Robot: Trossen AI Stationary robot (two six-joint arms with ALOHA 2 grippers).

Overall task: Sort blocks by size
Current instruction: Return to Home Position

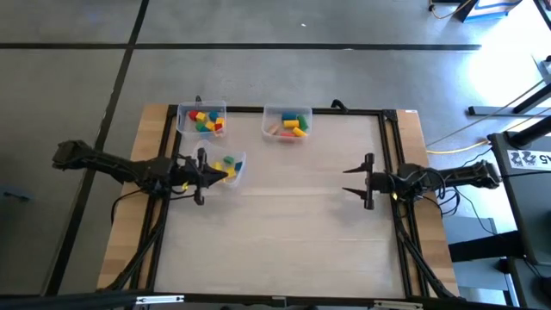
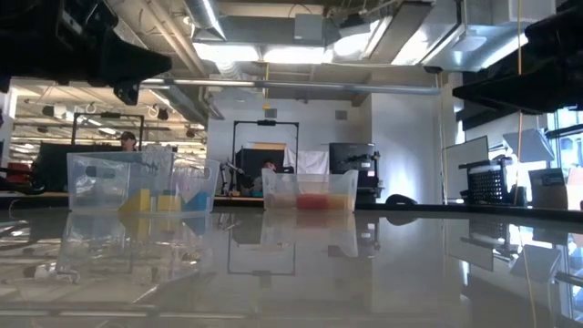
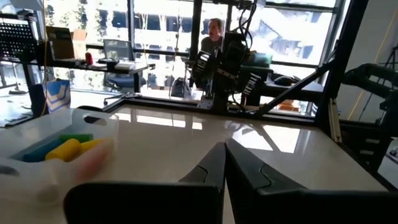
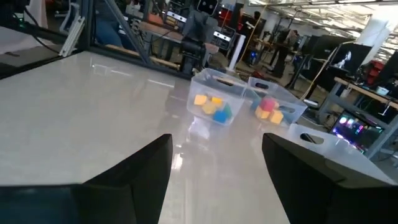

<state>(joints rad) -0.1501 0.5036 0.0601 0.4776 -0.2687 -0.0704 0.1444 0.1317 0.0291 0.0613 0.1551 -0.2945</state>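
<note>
Currently I find every small painted wooden block (image 1: 207, 121) that I can see (yellow, red, blue, green) lying inside one of three clear plastic bins on the left and far part of the pale tabletop (image 1: 293, 232). The corner bin (image 1: 182, 119) sits at the far left, the middle bin (image 1: 266, 122) lies along the far edge to its right, and the nearer bin (image 1: 242, 169) is by the left arm. No loose block shows on the open surface, so I judge the sort complete or nearly so.

Left gripper (image 1: 219, 176): fingers pressed together, holding nothing. Seen from above, the tips are at the edge of the nearer bin.

Right gripper (image 1: 347, 181): fingers spread wide and empty, over bare table on the right, well apart from any bin.

Handling assessment: the blocks look light and rigid, with smooth painted faces that could slip from a loose pinch. If one needed re-picking, I would take it squarely across two flat opposite faces. Inside a bin they lie crowded against each other and the walls — finger access would be poor.
</note>
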